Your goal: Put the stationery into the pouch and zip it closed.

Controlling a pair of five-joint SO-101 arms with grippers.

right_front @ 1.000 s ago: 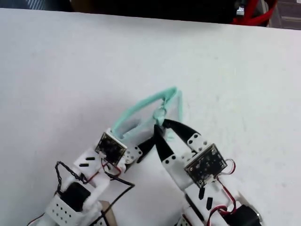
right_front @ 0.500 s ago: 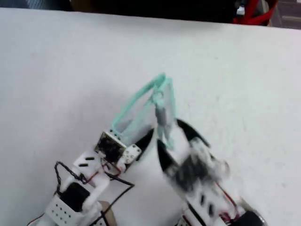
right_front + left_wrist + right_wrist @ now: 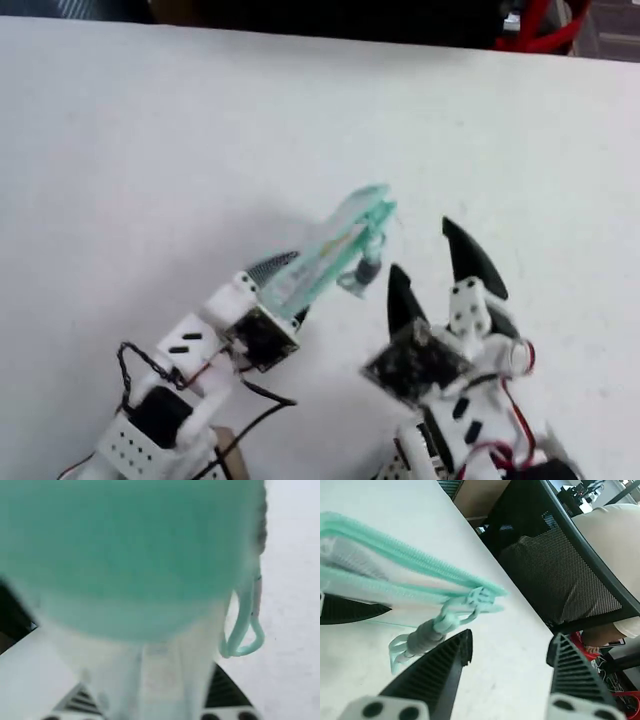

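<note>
My left gripper [image 3: 272, 298] is shut on the near end of the teal see-through pouch [image 3: 330, 250] and holds it tilted above the white table [image 3: 150, 150]. The pouch looks flat, with its zipper slider [image 3: 480, 597] at the far corner. A grey bead [image 3: 425, 635] and a teal loop [image 3: 245, 630] dangle from the slider. In the left wrist view the pouch [image 3: 130, 555] sits right against the camera. My right gripper [image 3: 435, 270] stands open just to the right of the bead, touching nothing. Its black fingers [image 3: 440, 670] stand to the right of the pull in the right wrist view.
A black mesh chair [image 3: 560, 575] stands past the table's far edge. A red object [image 3: 540, 30] lies at the back right. Loose black cables [image 3: 140, 365] hang by the left arm's base.
My right gripper let go of the zipper pull, opened and drew back to the right. The left arm raised and turned the pouch, which went from gaping open to flat.
</note>
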